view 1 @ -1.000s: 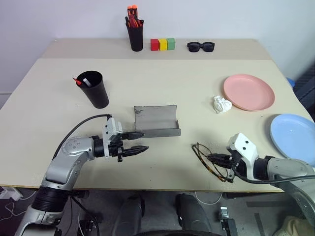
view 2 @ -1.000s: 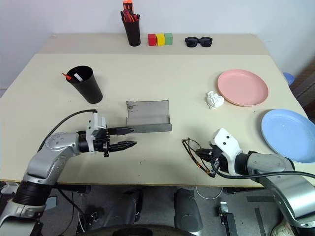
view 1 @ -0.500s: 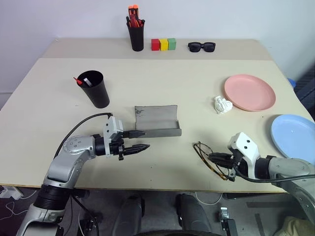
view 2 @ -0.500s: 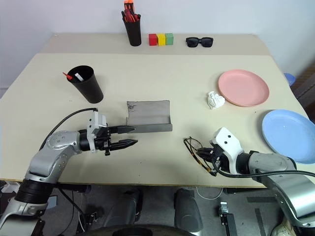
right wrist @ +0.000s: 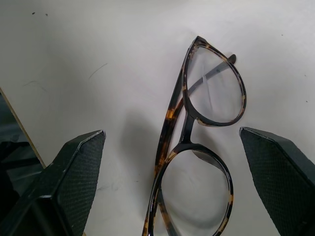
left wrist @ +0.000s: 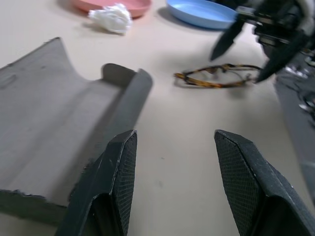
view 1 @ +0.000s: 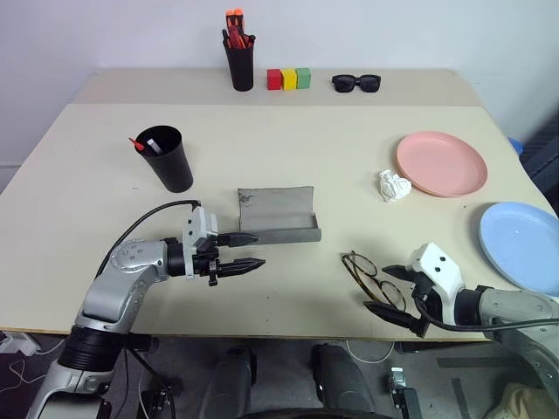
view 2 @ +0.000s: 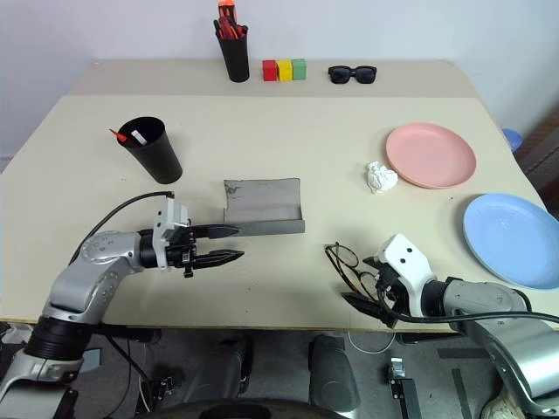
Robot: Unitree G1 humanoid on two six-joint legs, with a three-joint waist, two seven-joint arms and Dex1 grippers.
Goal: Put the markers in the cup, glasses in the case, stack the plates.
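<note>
While the glasses [view 1: 367, 275] lie flat and folded on the table [view 1: 288, 157] near its front edge, the right gripper [view 1: 395, 291] sits just beside them with its fingers spread wide and nothing gripped yet; the right wrist view shows the tortoiseshell frame centred between the two pads but touching neither. The left gripper [view 1: 247, 250] hovers just in front of the case [view 1: 278, 215], fingers partly apart and empty, and the case stands open with its grey lining facing up, well apart from the spectacles. Both markers [view 1: 145, 142] already stand in the cup [view 1: 169, 159], and the pink plate [view 1: 441, 163] and blue plate [view 1: 521, 245] lie side by side, not yet stacked. The main risk is the thin frame: pressed flat on the table, it gives the pads little to bite, so a closing pinch could skid it toward the nearby edge and off the table, or catch one lens rim and twist the frame. A grab on a temple alone might let the spectacles swing and miss the narrow case. The left fingers could also nudge the light case out of line.
</note>
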